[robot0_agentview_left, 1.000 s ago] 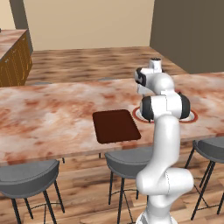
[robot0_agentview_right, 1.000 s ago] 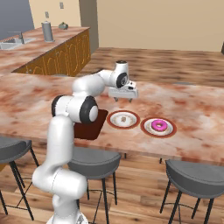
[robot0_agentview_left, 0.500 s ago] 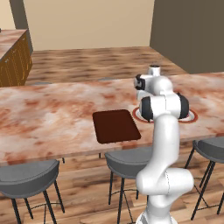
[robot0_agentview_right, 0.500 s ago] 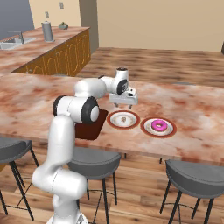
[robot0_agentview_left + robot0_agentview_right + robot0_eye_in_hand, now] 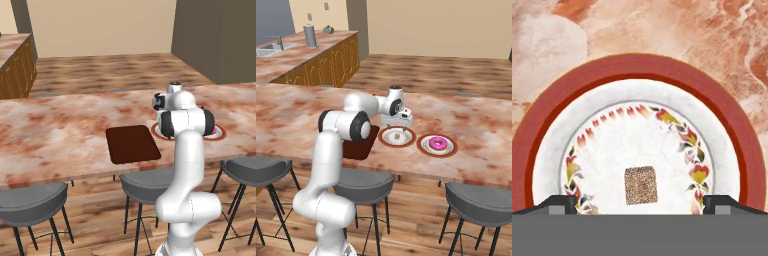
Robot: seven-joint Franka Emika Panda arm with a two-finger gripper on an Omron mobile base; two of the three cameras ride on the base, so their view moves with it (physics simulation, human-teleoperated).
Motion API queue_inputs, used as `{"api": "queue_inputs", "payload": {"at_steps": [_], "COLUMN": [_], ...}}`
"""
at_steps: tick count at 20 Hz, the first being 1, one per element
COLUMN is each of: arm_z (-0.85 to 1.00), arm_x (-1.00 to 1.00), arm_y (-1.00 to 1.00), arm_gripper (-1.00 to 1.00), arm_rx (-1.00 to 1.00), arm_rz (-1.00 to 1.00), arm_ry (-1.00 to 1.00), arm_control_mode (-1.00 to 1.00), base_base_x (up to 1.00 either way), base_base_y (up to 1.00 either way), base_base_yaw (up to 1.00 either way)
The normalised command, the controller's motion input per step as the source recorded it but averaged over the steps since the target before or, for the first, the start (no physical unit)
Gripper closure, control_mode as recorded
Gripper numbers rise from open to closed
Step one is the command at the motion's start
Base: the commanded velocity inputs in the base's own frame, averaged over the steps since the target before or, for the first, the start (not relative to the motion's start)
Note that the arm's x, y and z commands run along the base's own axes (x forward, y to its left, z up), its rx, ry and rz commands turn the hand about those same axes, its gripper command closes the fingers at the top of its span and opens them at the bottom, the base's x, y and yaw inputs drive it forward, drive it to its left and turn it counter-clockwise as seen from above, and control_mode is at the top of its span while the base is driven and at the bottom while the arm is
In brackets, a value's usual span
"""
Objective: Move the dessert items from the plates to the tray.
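Observation:
The tiny pale tan lump (image 5: 641, 185) lies near the middle of a white plate with a reddish-brown rim (image 5: 637, 67). My gripper (image 5: 641, 206) hangs open straight above it, one fingertip on each side and the lump between them. In the right base view the gripper (image 5: 398, 125) hovers just over that plate (image 5: 382, 138) and the lump (image 5: 397, 135). On the second plate (image 5: 454, 149) to the right rests the pink-frosted donut (image 5: 437, 143). The dark brown tray (image 5: 132, 143) lies left of the plates, partly behind my arm in the right base view.
Grey bar stools (image 5: 30, 205) stand along the near edge of the marbled pink counter (image 5: 50, 135). A second counter with a sink and a metal canister (image 5: 309, 35) stands at the far left.
The hand has come down and nearer over the plate with the tan lump. The plates, the donut and the tray have stayed put.

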Motion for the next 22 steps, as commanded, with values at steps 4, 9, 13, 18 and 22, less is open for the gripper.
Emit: {"api": "queue_inputs", "payload": {"at_steps": [4,9,13,18,22], "arm_z": [-0.37,-0.28,-0.19,-0.13,-0.11], "arm_x": [0.0,0.0,0.0,0.02,0.01], "arm_y": [0.0,-0.04,-0.08,-0.06,0.0], "arm_gripper": [-1.0,-1.0,-1.0,-1.0,-1.0], "arm_rx": [0.0,0.0,0.01,0.01,0.0], "arm_rz": [-0.04,-0.04,-0.03,0.0,0.0], "arm_ry": [0.02,0.0,0.0,0.0,0.0], "arm_control_mode": [-1.0,-1.0,-1.0,-1.0,-1.0], "base_base_x": [0.0,0.0,0.0,0.0,0.0], "base_base_y": [0.0,0.0,0.0,0.0,0.0], "base_base_yaw": [0.0,0.0,0.0,0.0,0.0]}}
